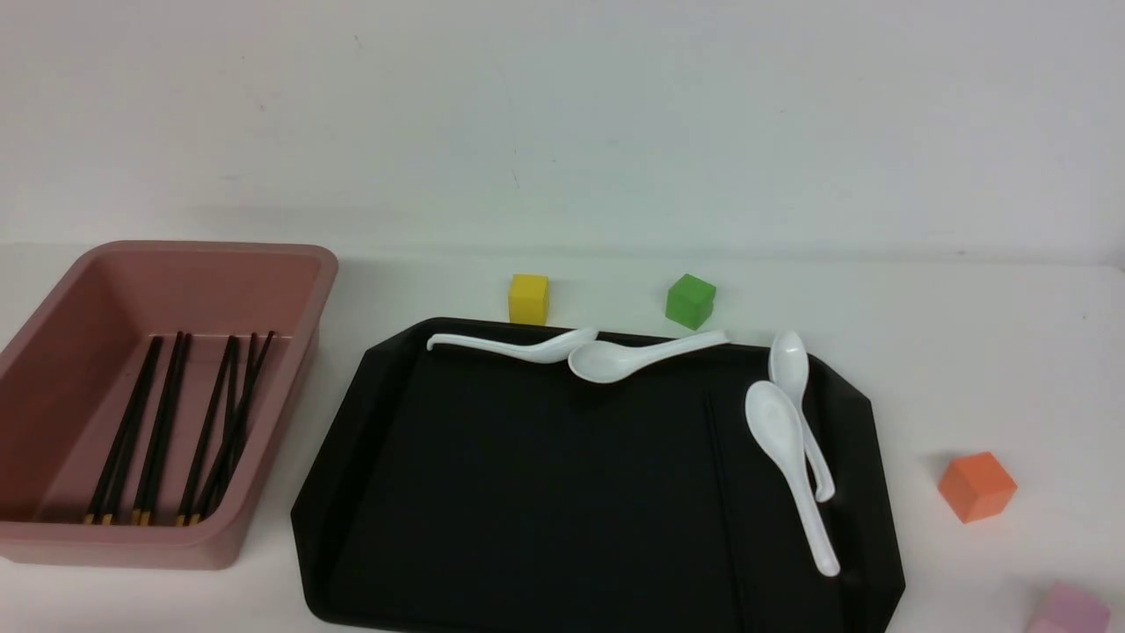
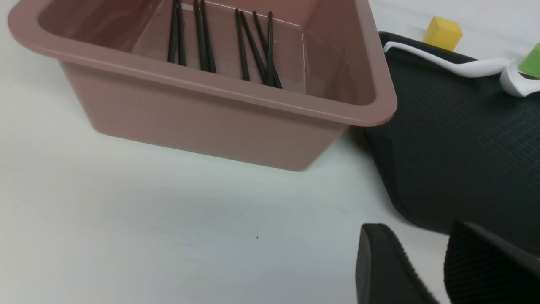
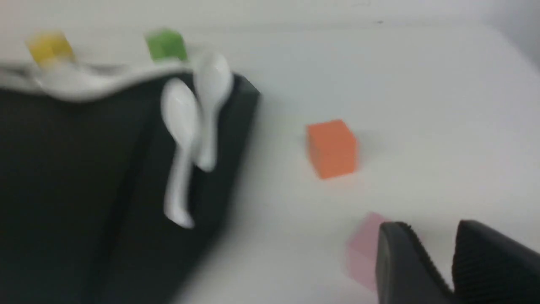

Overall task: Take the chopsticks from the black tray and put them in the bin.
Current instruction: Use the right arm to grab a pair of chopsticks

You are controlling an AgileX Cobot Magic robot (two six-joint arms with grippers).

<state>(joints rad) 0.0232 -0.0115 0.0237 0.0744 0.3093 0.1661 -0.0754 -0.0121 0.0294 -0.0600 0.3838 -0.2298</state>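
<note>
Chopsticks (image 1: 167, 422) lie in the bin (image 1: 202, 249) at the tabletop's (image 1: 967, 352) left edge. Faint thin line on the black tray (image 1: 527, 492) beside the white spoons (image 1: 778, 422), maybe one left, can't confirm. Left tool (image 2: 422, 236), right tool (image 3: 430, 232): slightly parted, empty. Suggest pinching it mid-length, low, clear of spoons.

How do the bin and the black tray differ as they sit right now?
The bin is dusty pink; the black tray is matte black. The bin is deep with tall walls; the tray is flat with a low rim and wider. The bin holds the chopsticks; the tray carries four white spoons. Both rest on the white table, side by side.
</note>
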